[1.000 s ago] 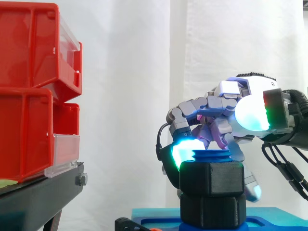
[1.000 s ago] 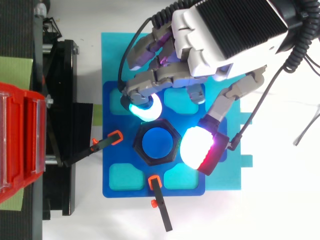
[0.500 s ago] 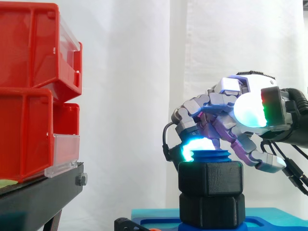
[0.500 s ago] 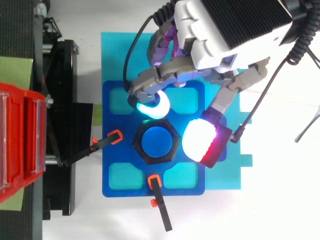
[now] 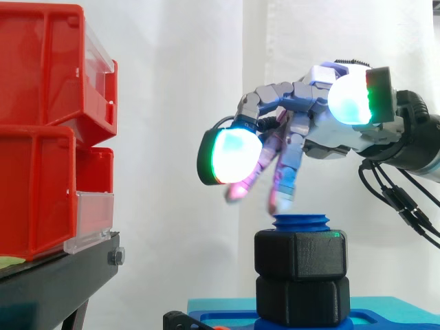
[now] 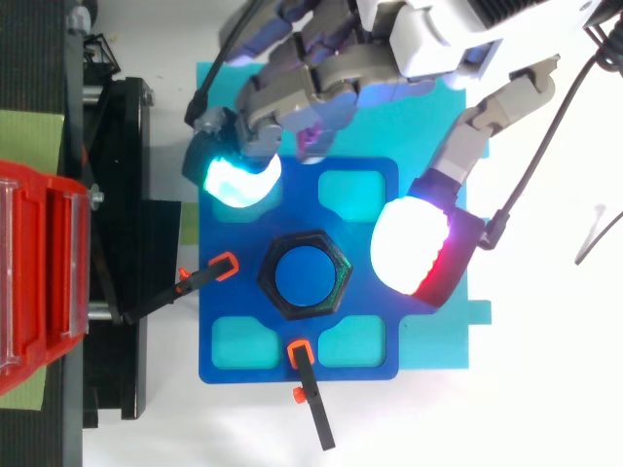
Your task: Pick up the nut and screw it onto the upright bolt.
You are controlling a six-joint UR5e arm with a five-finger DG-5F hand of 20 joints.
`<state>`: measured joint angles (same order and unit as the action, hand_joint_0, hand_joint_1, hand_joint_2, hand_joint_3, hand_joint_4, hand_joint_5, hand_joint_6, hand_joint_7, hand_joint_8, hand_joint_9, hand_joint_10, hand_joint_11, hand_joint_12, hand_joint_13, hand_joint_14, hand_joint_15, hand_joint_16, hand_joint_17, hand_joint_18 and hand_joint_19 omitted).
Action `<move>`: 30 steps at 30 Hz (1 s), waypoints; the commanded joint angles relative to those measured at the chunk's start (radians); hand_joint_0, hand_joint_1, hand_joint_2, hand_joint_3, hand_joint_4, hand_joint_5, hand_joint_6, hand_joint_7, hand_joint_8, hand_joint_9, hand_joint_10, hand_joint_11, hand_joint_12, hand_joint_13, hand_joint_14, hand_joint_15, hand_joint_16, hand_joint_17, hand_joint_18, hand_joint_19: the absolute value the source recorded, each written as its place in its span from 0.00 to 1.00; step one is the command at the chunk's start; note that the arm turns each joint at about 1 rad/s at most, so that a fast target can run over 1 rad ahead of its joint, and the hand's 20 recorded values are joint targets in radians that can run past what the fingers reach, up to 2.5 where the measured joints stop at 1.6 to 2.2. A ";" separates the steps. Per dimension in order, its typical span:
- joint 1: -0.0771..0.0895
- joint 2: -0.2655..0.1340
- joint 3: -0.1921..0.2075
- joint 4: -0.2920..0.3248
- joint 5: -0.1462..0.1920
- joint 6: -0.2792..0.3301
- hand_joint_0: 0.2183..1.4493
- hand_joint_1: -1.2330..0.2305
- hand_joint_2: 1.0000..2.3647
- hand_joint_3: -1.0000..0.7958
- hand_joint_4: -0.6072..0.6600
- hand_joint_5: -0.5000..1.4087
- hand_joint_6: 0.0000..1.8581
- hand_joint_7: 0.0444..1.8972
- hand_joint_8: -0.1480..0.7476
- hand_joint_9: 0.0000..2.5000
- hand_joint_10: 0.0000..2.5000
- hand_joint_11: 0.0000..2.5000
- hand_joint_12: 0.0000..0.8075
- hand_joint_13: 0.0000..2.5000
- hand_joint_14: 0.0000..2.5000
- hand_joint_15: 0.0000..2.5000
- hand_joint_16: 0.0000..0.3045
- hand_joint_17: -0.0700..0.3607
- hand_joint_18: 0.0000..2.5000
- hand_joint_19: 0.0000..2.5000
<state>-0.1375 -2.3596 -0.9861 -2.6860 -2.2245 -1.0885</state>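
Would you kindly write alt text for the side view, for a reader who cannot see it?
The robot hand hovers open above a black nut threaded on an upright blue bolt, touching neither. Red bins stand stacked at the left.

This is a robotics lab, set up as a test bench. A white curtain (image 5: 179, 137) closes off the background. In the top view, red bins (image 6: 39, 282) sit on a black stand (image 6: 122, 243) at nine o'clock. A blue plate (image 6: 297, 365) at the centre of a white table (image 6: 545, 389) is pinned by orange-tipped clamps (image 6: 202, 280) at eight and six o'clock. On the plate stands an oversized plastic bolt (image 5: 301, 221) with a nut (image 5: 300, 254). A robot hand (image 6: 438, 29) with glowing pads (image 6: 409, 255) comes in from one o'clock.
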 commanded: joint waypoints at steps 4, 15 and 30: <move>0.013 -0.001 -0.034 0.018 0.016 0.001 0.19 0.65 0.00 0.28 0.60 0.18 0.27 0.32 0.45 0.34 0.00 0.00 0.43 0.16 0.00 0.00 0.16 0.41 0.03 0.00; 0.036 -0.001 -0.094 0.044 0.060 0.001 0.18 0.69 0.00 0.28 0.58 0.18 0.27 0.29 0.43 0.24 0.00 0.00 0.43 0.08 0.00 0.00 0.16 0.41 0.00 0.00; 0.044 -0.009 -0.108 0.046 0.068 0.001 0.18 0.69 0.00 0.28 0.59 0.18 0.27 0.32 0.45 0.24 0.00 0.00 0.44 0.08 0.00 0.00 0.16 0.41 0.00 0.00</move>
<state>-0.0945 -2.3677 -1.0906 -2.6420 -2.1597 -1.0881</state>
